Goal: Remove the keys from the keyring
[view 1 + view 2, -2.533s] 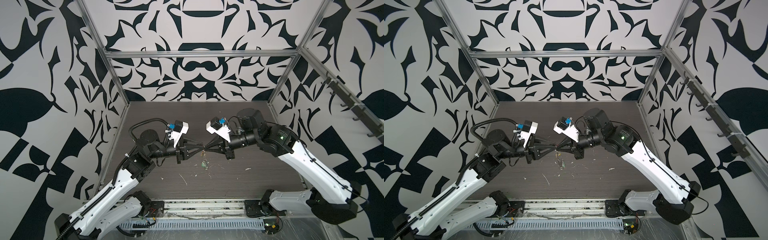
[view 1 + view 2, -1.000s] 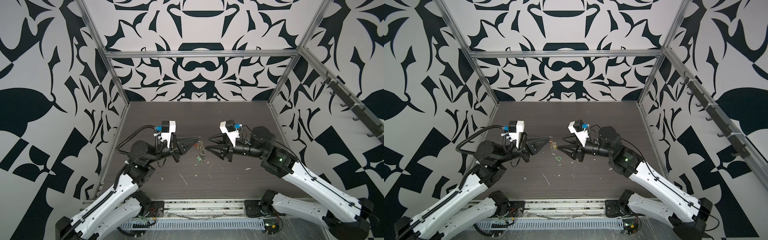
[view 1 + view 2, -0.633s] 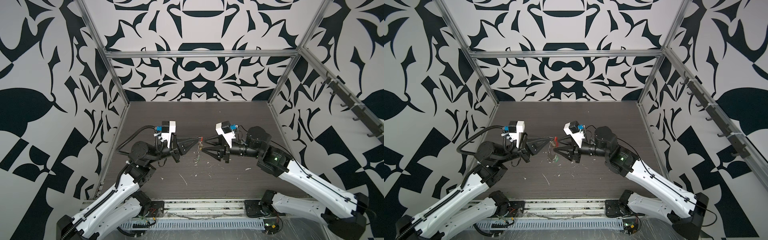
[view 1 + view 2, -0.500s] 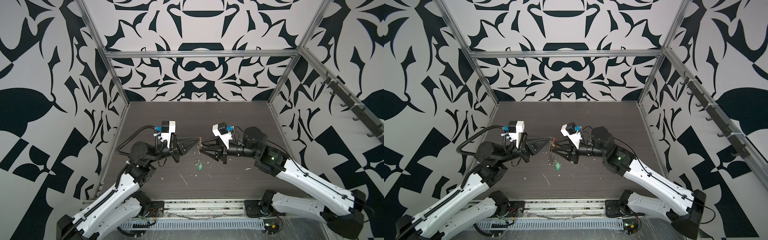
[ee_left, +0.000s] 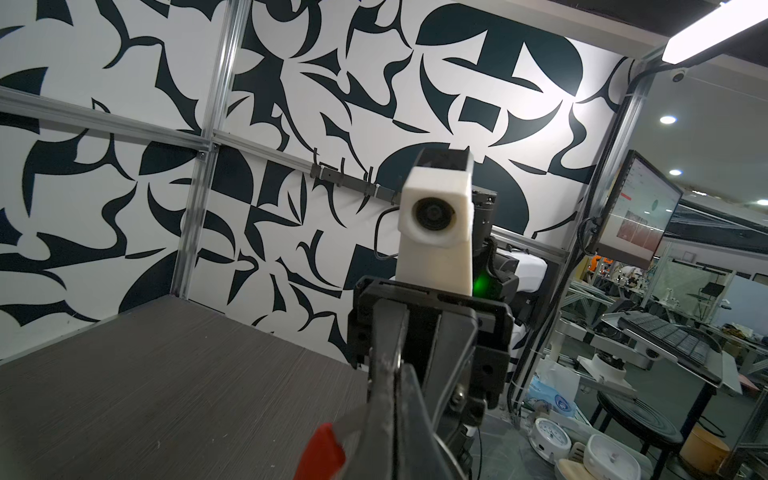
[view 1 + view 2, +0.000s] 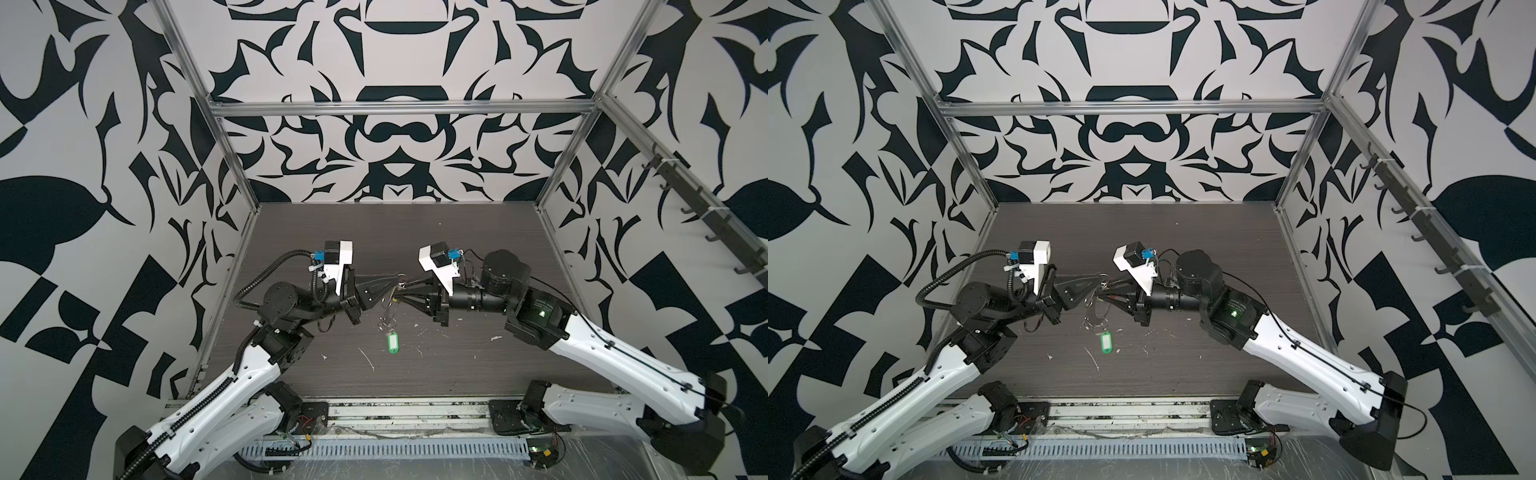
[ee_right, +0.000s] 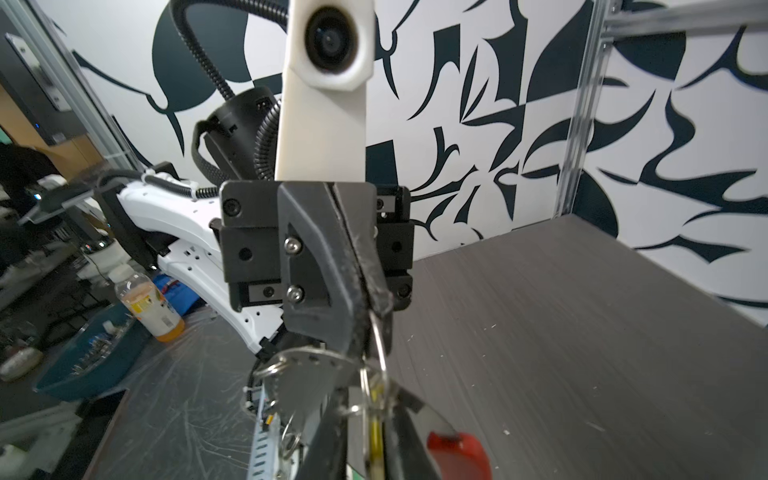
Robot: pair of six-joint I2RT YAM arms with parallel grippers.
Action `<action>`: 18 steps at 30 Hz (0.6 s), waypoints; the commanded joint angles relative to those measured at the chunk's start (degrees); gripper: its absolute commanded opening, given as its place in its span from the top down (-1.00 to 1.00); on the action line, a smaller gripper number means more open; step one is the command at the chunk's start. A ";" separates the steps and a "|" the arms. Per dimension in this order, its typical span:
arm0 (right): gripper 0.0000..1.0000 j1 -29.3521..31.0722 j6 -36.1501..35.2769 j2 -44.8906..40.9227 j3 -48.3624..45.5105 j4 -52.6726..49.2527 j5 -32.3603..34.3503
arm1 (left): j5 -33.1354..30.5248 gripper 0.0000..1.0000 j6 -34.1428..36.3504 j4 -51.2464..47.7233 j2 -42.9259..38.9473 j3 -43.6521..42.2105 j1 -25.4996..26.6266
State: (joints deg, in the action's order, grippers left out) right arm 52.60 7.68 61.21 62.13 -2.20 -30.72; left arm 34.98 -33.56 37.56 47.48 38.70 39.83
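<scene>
Clamps the keyring (image 6: 386, 316) at its top with the left gripper (image 6: 396, 286), jaws fully together on the thin hoop, close to its red segment (image 5: 321, 451). Meets the keyring from the opposite side with the right gripper (image 6: 404, 291), narrowed to a sliver, apparently around the yellow key (image 7: 376, 436) and its small ring. Leaves the green key (image 6: 392, 343) dangling below the keyring. Likely light, stiff and slippery; best pinched on a tag's flat body, not its springy ring.

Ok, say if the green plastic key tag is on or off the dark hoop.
Apparently on: the green plastic tag dangles from small silver rings under the thin dark hoop; the link is unclear.
</scene>
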 commanded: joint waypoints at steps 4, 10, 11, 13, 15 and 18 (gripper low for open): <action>0.87 0.75 -0.73 -0.16 2.82 1.39 0.81 | 0.09 1.00 -0.18 1.81 -1.24 -0.58 0.07; 0.88 0.76 -1.43 -1.90 2.95 -1.82 2.32 | -0.27 1.00 2.04 -1.47 -3.13 -0.22 0.07; 0.89 0.76 -1.59 -2.29 3.00 -2.23 2.63 | -0.30 1.00 2.33 -1.90 -3.34 -0.24 0.07; 0.94 0.78 -1.96 -2.71 3.16 -2.96 2.99 | -0.40 1.00 2.79 -2.64 -3.75 -0.20 0.07; 0.99 0.80 -2.31 -3.07 3.48 -3.89 2.95 | -0.32 1.00 3.19 -3.35 -4.01 -0.13 0.07; 1.00 0.75 -3.10 -3.44 4.34 -5.78 2.18 | 0.39 1.00 4.21 -5.08 -4.41 0.29 0.07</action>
State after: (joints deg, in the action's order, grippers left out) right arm 53.04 5.98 59.09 63.26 -7.14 -28.51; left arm 34.85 -30.98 33.54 44.10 38.68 39.83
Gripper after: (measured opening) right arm 0.069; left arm 0.046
